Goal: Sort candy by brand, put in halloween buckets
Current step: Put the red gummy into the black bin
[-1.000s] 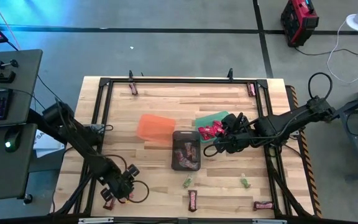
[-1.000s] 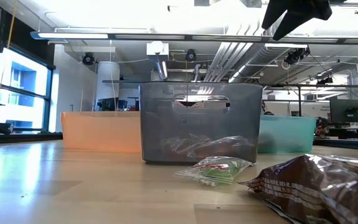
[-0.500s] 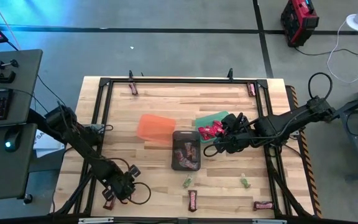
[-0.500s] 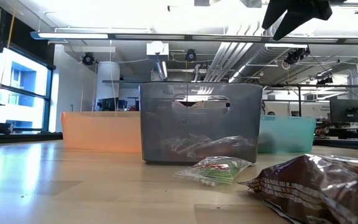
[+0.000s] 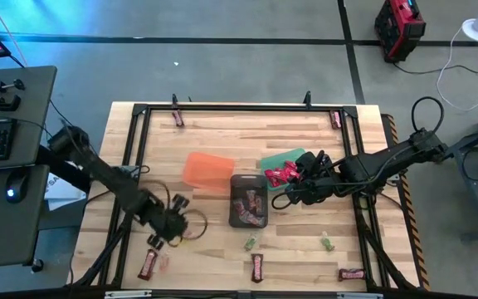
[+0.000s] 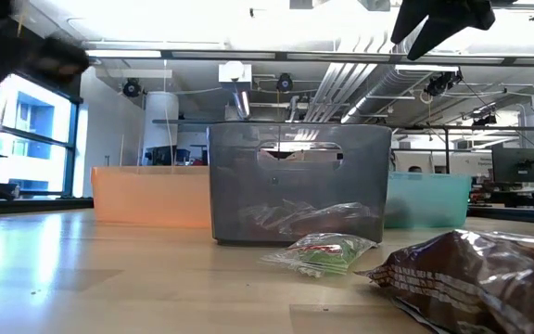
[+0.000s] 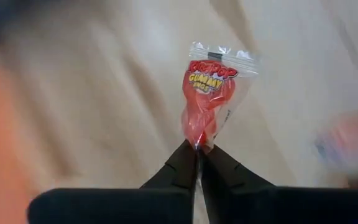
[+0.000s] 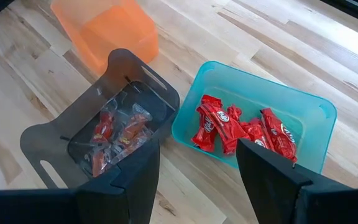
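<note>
Pinching a clear-wrapped red gummy sweet (image 7: 207, 93) by its lower end, the left gripper (image 7: 197, 163) has its fingers pressed together on the wrapper and hangs over the table's (image 5: 214, 124) front left part, in front of the orange bucket (image 5: 206, 171). Just beside it on the wood lies a brown bar (image 5: 147, 264). Blur smears the background in the left wrist view, so the spot beneath cannot be made out there.

The right gripper (image 8: 197, 165) waits with fingers spread apart above the grey bucket (image 8: 114, 118) and the green bucket (image 8: 253, 118). Several red-wrapped bars (image 8: 241, 130) lie in the green one; clear-wrapped red sweets (image 8: 117, 134) sit in the grey one. The orange bucket looks bare inside.

Loose candy lies toward the front edge: two small green pieces (image 5: 251, 242), two more brown bars (image 5: 257, 266), and two bars near the back corners. In the low view a brown wrapper (image 6: 471, 278) fills the near right corner, cut off by the frame, with a green piece (image 6: 323, 252) before the grey bucket.
</note>
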You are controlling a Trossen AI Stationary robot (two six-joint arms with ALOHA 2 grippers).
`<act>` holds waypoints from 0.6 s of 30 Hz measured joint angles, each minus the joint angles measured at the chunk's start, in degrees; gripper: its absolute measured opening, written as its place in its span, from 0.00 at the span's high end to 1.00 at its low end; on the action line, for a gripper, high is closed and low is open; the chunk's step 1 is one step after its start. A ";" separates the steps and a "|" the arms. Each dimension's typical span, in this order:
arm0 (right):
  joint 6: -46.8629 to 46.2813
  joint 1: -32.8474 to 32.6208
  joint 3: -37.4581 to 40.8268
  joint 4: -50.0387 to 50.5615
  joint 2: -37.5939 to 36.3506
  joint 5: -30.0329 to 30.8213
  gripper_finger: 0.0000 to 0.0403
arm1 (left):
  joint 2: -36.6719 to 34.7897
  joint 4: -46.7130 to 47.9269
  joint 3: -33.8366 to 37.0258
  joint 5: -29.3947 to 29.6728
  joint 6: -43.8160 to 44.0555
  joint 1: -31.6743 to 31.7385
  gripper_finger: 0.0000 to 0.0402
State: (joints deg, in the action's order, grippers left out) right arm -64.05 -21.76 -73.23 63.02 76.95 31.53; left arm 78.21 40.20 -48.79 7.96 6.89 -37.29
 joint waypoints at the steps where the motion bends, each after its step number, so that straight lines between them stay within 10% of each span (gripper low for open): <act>1: 0.00 0.00 0.00 0.00 0.00 0.33 0.49 | -0.82 -1.40 -0.98 1.79 -0.43 1.61 0.99; 11: -0.42 0.02 0.00 -1.20 0.02 3.19 0.49 | 7.29 -33.83 -7.58 7.70 -8.08 15.39 0.96; 18: -1.93 0.02 0.02 -1.56 0.02 4.52 0.49 | 21.46 -32.54 -16.67 6.15 -9.38 19.04 0.85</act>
State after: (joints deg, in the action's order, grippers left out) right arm -65.99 -21.74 -73.21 61.46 76.97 36.05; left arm 99.67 7.66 -65.46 14.11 -2.49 -18.25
